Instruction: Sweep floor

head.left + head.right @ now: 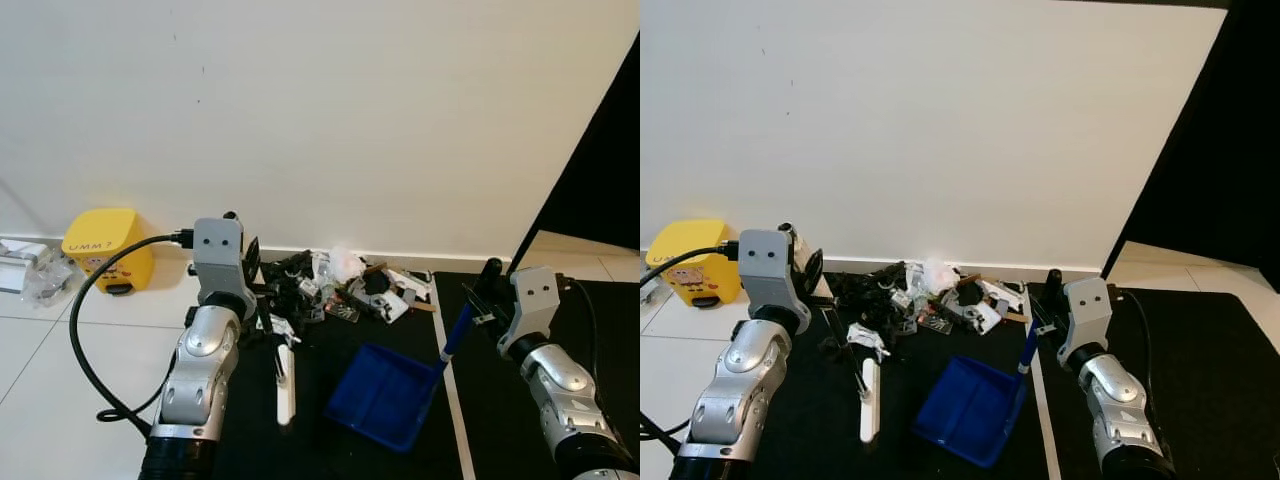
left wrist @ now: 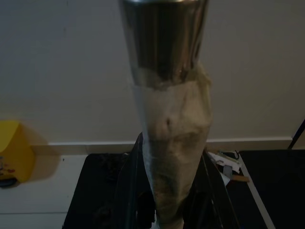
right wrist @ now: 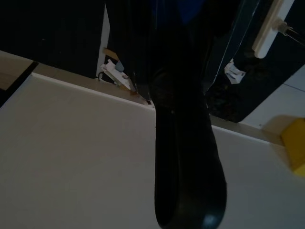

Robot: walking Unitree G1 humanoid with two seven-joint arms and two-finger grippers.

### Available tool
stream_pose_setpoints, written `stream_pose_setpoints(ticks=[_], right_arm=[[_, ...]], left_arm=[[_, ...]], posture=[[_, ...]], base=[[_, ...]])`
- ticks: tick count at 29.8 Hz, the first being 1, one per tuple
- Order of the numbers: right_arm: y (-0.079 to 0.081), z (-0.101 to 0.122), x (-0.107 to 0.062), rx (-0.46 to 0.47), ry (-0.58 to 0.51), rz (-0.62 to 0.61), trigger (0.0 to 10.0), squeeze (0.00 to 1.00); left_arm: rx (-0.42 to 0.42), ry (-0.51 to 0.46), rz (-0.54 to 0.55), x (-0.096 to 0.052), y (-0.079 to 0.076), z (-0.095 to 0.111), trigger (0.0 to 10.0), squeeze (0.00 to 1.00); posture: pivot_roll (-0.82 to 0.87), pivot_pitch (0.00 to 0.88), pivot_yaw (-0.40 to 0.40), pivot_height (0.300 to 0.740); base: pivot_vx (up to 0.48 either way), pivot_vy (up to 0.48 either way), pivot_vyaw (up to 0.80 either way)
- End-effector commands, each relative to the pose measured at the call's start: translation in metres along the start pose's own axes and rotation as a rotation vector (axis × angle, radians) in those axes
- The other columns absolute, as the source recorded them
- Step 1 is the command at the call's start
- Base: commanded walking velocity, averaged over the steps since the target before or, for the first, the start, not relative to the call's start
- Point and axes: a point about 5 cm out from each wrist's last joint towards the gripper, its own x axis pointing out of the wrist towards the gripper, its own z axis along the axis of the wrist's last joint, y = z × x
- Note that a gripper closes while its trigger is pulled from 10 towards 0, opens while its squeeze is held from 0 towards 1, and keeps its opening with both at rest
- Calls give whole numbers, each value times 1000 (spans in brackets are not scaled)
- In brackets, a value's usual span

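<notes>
Against the skirting, in the left eye view, a litter pile (image 1: 335, 285) was heaped on the black mat (image 1: 330, 340), bounded by white tiles (image 1: 40, 340), with the blue dustpan (image 1: 385, 395) just before it, its handle clamped by the right gripper (image 1: 480, 300). Along the left wrist view, the left gripper (image 2: 167, 210) was closed round a pale brush handle (image 2: 174, 133).
</notes>
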Motion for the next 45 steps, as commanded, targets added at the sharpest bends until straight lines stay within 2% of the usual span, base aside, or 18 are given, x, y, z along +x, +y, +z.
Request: stream_pose_setpoints(ticks=[1, 39, 45], right_arm=[[-1, 9, 4, 2, -38, -4, 10000, 0], [2, 6, 4, 17, -22, -2, 10000, 0], [2, 6, 4, 17, -21, 0, 10000, 0]], left_arm=[[30, -75, 7, 1, 3, 15, 10000, 0], [40, -56, -8, 0, -2, 11, 10000, 0], [51, -55, -14, 0, -3, 10, 10000, 0]], posture=[[74, 42, 0, 740], [76, 46, 5, 740], [76, 46, 5, 740]], base=[[401, 0, 0], [410, 0, 0], [93, 0, 0]])
